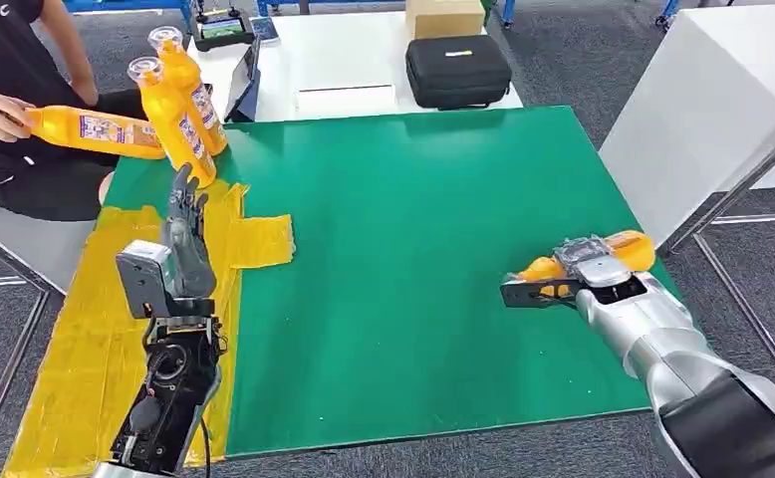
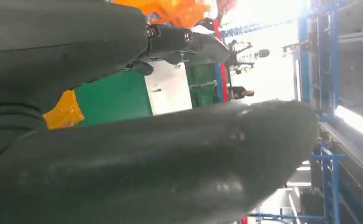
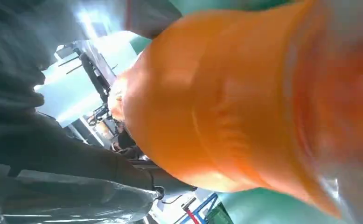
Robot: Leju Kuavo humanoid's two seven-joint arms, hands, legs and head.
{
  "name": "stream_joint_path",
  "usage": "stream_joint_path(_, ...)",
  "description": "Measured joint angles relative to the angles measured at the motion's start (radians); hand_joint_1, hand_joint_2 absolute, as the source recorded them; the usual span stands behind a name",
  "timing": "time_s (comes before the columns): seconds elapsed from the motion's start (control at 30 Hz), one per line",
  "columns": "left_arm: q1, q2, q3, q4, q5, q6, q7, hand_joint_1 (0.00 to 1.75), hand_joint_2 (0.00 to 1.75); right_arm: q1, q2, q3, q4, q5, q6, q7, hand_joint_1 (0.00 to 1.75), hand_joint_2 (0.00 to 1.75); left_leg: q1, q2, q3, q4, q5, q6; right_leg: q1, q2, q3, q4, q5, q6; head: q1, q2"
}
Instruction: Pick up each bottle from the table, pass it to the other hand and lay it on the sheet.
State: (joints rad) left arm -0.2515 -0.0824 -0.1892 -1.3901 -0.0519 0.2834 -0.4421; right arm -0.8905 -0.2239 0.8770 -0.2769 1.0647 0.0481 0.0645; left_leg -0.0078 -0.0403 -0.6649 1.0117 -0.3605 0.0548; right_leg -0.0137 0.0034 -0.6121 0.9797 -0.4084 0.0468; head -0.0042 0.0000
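One orange bottle [image 1: 588, 261] lies gripped in the right robot hand [image 1: 591, 274], low over the green surface [image 1: 413, 249]; the wrist view shows its body pressed close against the fingers. The left robot hand [image 1: 186, 214] holds nothing, its fingers extended toward two upright orange bottles [image 1: 176, 110] just beyond its fingertips, over the yellow sheet [image 1: 85, 329]. The handover spans a wide gap: a loose grip could drop the bottle, and the left robot hand could topple the standing pair.
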Motion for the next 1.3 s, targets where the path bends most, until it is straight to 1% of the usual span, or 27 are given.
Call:
stream_joint_path(0.07, 0.003, 0.0, 0.0, -0.004, 0.0, 0.0, 0.0, 0.0, 0.0, 0.001, 0.008, 0.0, 0.005, 0.003, 0.0, 0.002, 1.75, 1.75, 0.0, 0.0, 0.002, 0.0, -0.002, -0.002, 0.0, 0.0, 0.001, 0.0, -0.001, -0.001, 0.0, 0.0)
stream_joint_path(0.6, 0.013, 0.001, 0.0, -0.024, 0.0, 0.005, 0.002, 0.0, 0.0, 0.02, 0.034, 0.0, 0.015, 0.009, 0.001, 0.015, 1.75, 1.75, 0.0, 0.001, 0.008, 0.0, -0.002, -0.003, 0.0, 0.001, 0.006, 0.0, -0.001, -0.002, 0.0, 0.0)
stream_joint_path(0.87, 0.014, 0.001, 0.0, -0.041, 0.0, 0.011, 0.006, 0.0, 0.0, 0.029, 0.058, -0.005, 0.016, -0.012, 0.002, 0.019, 1.75, 1.75, 0.001, 0.003, 0.011, 0.0, -0.004, -0.006, 0.001, 0.006, 0.008, 0.0, 0.0, -0.003, 0.0, 0.0)
stream_joint_path(1.0, 0.012, 0.001, -0.01, -0.046, 0.001, 0.009, 0.011, 0.0, 0.0, 0.04, 0.101, -0.043, 0.016, -0.078, -0.04, 0.024, 1.75, 1.75, 0.002, 0.009, 0.012, 0.0, -0.005, -0.007, 0.003, 0.011, 0.008, 0.0, 0.002, -0.006, 0.001, 0.0)
stream_joint_path(1.13, -0.004, 0.001, -0.043, -0.046, 0.01, -0.013, 0.024, 0.0, 0.0, 0.049, 0.191, -0.102, 0.016, -0.129, -0.059, 0.037, 1.75, 1.75, 0.003, 0.014, 0.009, -0.001, -0.003, -0.01, 0.004, 0.014, 0.002, 0.0, 0.005, -0.01, 0.0, 0.0)
stream_joint_path(1.27, -0.024, 0.0, -0.082, -0.045, 0.023, -0.024, 0.026, 0.0, 0.0, 0.049, 0.267, -0.149, 0.016, -0.16, -0.054, 0.043, 1.75, 1.75, 0.006, 0.014, 0.005, -0.001, -0.001, -0.012, 0.006, 0.014, -0.001, 0.0, 0.006, -0.011, 0.0, 0.0)
stream_joint_path(1.3, -0.028, 0.0, -0.09, -0.045, 0.029, -0.024, 0.027, 0.0, 0.0, 0.049, 0.273, -0.158, 0.016, -0.164, -0.054, 0.043, 1.75, 1.75, 0.006, 0.014, 0.005, -0.001, 0.0, -0.012, 0.006, 0.014, -0.001, 0.0, 0.006, -0.011, 0.0, 0.0)
